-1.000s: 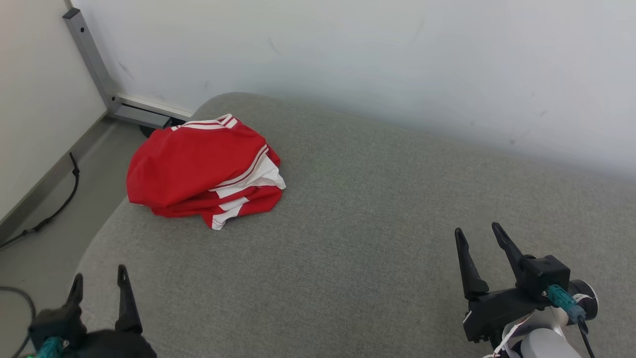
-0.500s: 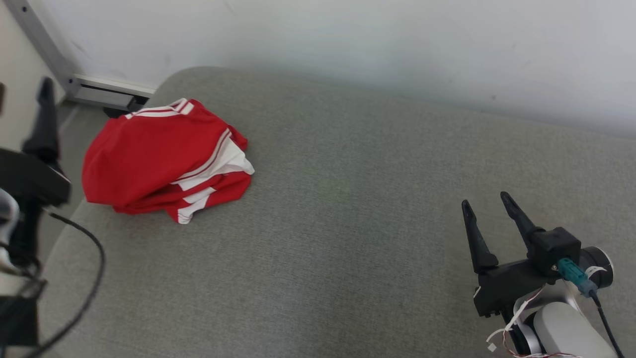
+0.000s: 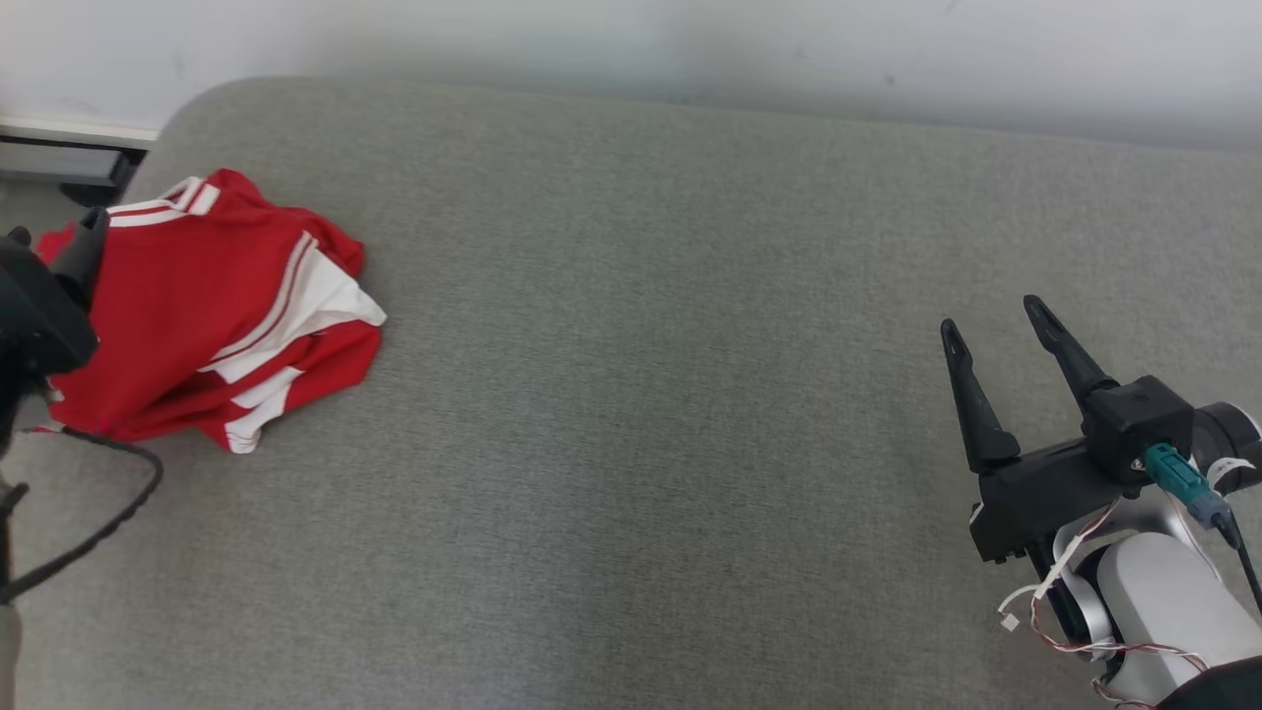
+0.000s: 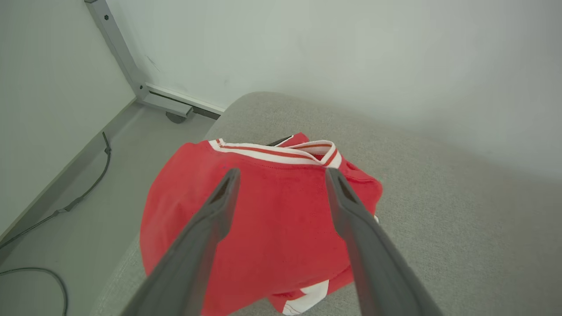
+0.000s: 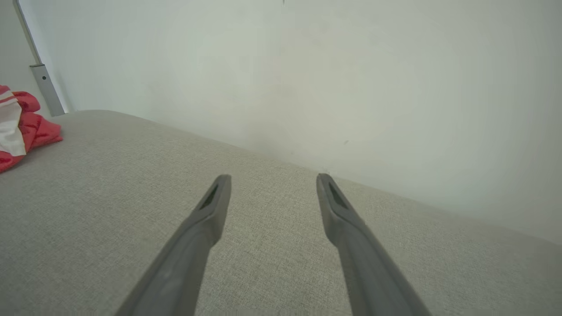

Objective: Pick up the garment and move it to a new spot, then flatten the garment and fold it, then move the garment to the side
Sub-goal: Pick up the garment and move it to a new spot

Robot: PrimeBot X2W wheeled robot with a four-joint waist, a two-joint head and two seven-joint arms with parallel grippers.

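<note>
Grey fabric cushion [image 3: 690, 394] against a pale wall [image 3: 690, 39].

Red garment [image 3: 187, 306] in a heap on a grey cushion [image 3: 631, 444]
It is red with white bands and thin striped trim at its edges, bunched loosely and rumpled, neither flattened nor folded, lying near the cushion's far left corner.

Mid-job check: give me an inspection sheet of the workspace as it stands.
Surface: grey fabric cushion, mostly bare.
Job's things: red garment with white stripes, crumpled in a heap at the cushion's left end, not yet flattened.
Clutter: nothing seen.
Grippers: left gripper, jaws open, pointed at the garment, contact cannot be told; right gripper, jaws open, over bare cushion, holding nothing.
Cables: black cable on the floor; loose wires at the right wrist.
Surroundings: pale wall behind; grey metal post in the corner.
</note>
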